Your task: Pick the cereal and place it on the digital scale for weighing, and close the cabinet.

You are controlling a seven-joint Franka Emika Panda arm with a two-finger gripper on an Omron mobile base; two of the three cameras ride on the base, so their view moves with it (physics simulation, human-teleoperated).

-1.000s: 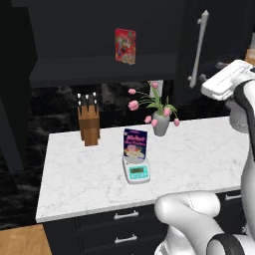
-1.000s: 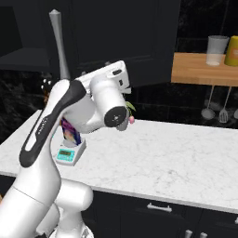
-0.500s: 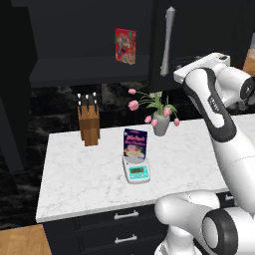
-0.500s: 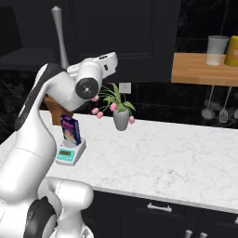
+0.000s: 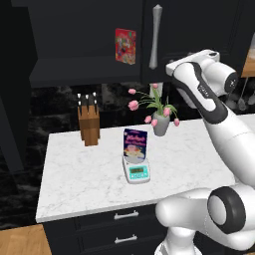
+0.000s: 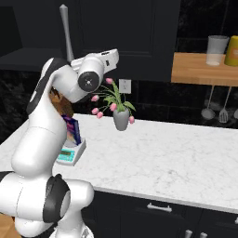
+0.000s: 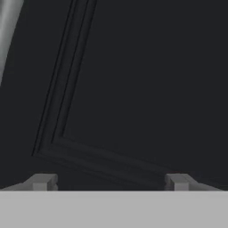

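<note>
Hand view is showing the gripper [image 7: 109, 181] spread wide and empty, facing the cabinet [image 7: 147, 89] door panel, its upright handle [image 7: 8, 31] lying off to one side; cereal [image 5: 135, 144] is sitting on the scale [image 5: 137, 171]

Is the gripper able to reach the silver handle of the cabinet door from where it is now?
Probably yes. The gripper is open and faces the cabinet door panel closely, and the silver handle lies just to one side of it. Nothing stands between them.
</note>
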